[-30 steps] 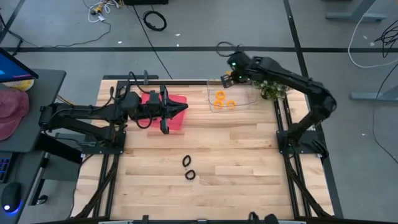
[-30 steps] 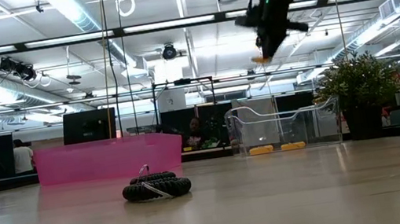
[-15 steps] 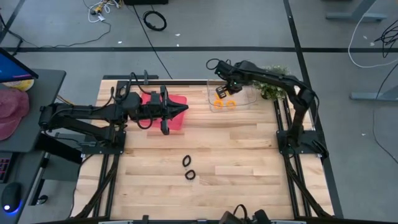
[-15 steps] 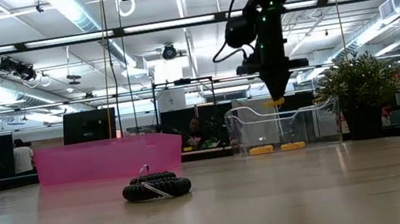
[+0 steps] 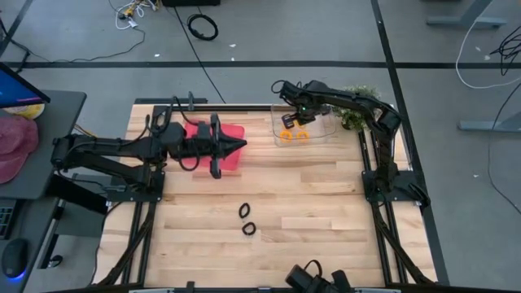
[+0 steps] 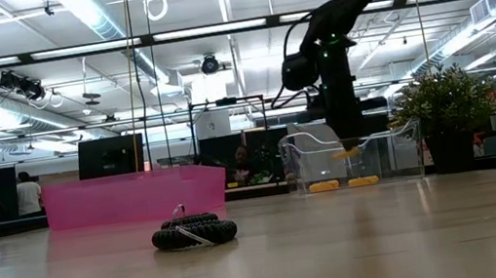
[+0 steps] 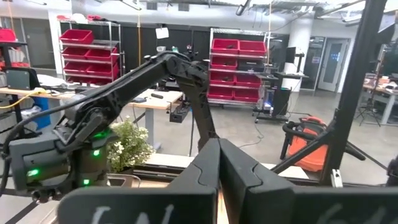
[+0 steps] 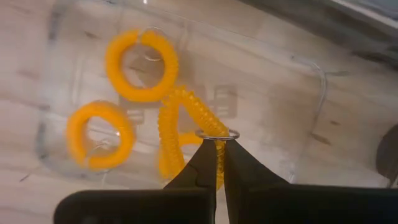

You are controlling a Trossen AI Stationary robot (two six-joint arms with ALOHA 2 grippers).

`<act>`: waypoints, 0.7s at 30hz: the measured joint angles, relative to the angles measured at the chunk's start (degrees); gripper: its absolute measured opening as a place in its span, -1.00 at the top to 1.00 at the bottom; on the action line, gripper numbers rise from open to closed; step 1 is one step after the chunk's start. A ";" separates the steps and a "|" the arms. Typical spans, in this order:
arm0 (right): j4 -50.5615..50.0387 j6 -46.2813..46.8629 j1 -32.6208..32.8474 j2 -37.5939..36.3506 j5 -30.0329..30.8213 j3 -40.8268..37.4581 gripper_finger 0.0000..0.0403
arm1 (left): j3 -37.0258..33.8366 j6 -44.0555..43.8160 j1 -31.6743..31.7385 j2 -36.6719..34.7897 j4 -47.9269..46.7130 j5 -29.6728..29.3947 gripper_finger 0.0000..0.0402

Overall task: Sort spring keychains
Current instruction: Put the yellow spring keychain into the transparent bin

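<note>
My right gripper (image 5: 295, 119) points down inside the clear tray (image 5: 326, 130) at the table's far right, shut on an orange spring keychain (image 8: 180, 121). Three more orange keychains (image 8: 142, 65) (image 8: 99, 135) lie flat on the tray's floor. Two black spring keychains (image 5: 244, 211) (image 5: 249, 229) lie on the bare wood near the table's middle; the low view shows them as a dark coil (image 6: 193, 234). My left gripper (image 5: 242, 145) is shut with nothing in it and hangs level above the pink bin (image 5: 232, 159) at the far left. My right gripper pinches the orange keychain's coil just under its metal ring (image 8: 217, 134) between the two fingertips (image 8: 205, 163). The fingers come from above, pointing down. The loop sticks out sideways from the fingers and hangs between the tray's walls (image 6: 347, 154), above the tray's floor.
A potted plant (image 5: 356, 116) stands just right of the clear tray. The wood in the table's near half is bare around the black keychains. Cables and a black cable coil (image 5: 203, 27) lie on the floor beyond the table.
My right gripper has come down from high above the clear tray into it, drifting a little toward the near edge. It has tipped from a slant to pointing straight down. It has stayed shut on the orange keychain, which has sunk with it below the tray's rim.
</note>
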 joint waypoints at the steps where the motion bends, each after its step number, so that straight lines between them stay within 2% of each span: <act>1: 0.33 0.06 -0.07 0.11 0.01 -0.48 0.98 | 0.01 0.00 -0.13 0.00 -0.03 0.00 0.97; 10: 3.60 1.10 -0.76 0.23 -0.61 -5.85 0.98 | 0.01 0.02 -0.71 0.00 0.00 0.02 0.97; 21: 6.95 1.26 -0.76 0.21 -0.52 -6.45 0.90 | -0.01 0.04 -0.69 0.00 -0.41 0.00 0.97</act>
